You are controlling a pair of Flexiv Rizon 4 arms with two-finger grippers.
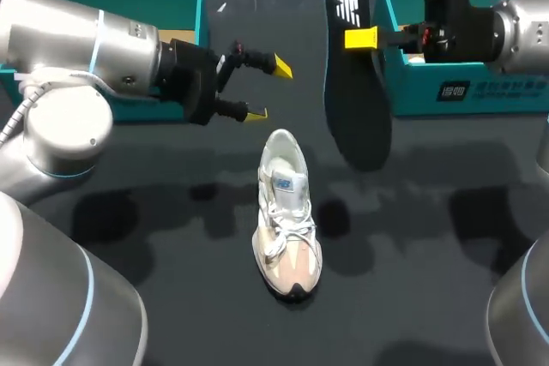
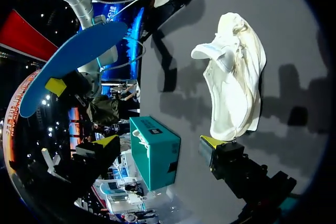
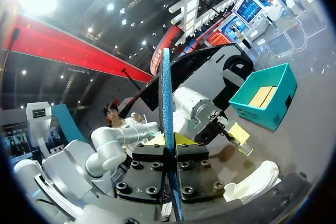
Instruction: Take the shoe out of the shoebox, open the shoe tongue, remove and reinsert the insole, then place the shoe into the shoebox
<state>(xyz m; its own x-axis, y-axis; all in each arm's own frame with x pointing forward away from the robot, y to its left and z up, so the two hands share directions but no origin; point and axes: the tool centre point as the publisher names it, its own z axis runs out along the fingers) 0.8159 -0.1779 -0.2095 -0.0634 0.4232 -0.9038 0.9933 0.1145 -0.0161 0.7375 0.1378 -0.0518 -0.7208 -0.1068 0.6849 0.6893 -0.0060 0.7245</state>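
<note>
- Right claw [image 1: 360, 39] grips the insole [image 1: 353, 83] near one end, lifted off the table [image 1: 171, 237], likely ready for reinsertion.
- Left claw [image 1: 268, 89] hangs spread, empty, just behind the shoe [image 1: 287, 212], probably to steady it.
- Shoe stands upright mid-table.

1. The head view looks down from above and behind onto the tabletop [image 1: 197, 280], with the arms entering from either side;
2. the left wrist view looks out along the left tool [image 2: 160, 141], close to the shoe [image 2: 236, 77], facing the insole [image 2: 73, 61] farther off;
3. the right wrist view sits right behind the right tool [image 3: 170, 140], with the insole edge-on in front; all three views share the shoe.
</note>
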